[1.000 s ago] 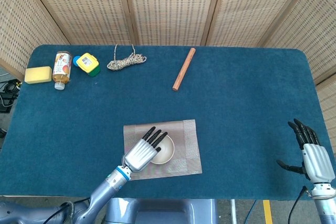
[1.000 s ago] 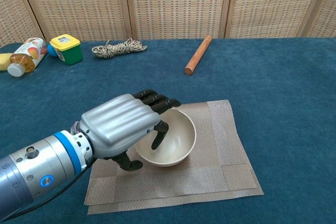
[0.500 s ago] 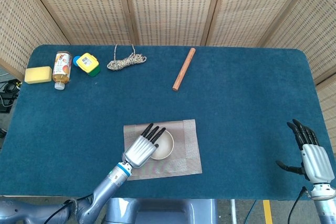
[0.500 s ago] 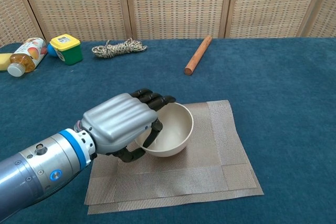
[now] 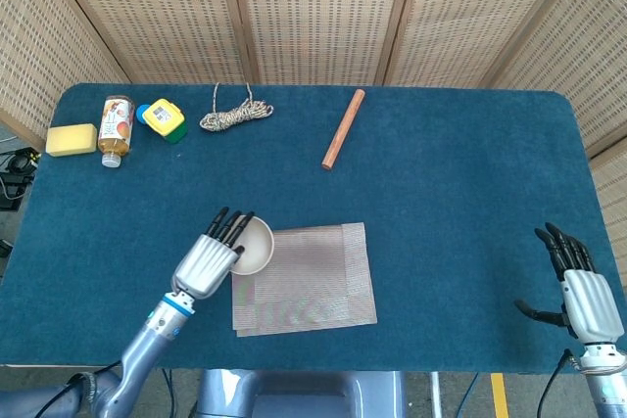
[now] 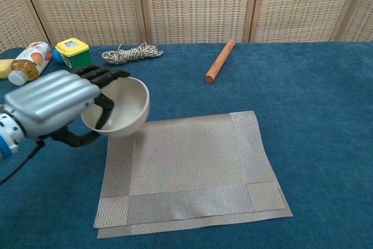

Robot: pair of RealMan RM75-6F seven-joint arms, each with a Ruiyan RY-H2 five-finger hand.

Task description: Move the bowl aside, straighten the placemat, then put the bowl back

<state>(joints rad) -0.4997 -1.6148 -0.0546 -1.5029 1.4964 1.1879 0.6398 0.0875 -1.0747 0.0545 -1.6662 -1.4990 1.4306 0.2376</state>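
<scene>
L hand (image 6: 49,102) holds bowl (image 6: 123,109) off placemat's (image 6: 186,167) left edge.

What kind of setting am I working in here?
Probably a staged test bench rather than a home: a table covered in blue cloth, woven screens closing off the back, and unrelated props along the far edge, including a rope coil, a wooden rod and a sponge.

Cream bowl (image 6: 121,114) tilted, raised off the counter at the placemat's left edge, tan woven placemat (image 6: 189,170) flat, slightly skewed

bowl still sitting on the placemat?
No, the left hand holds the bowl lifted off the placemat's left edge.
</scene>
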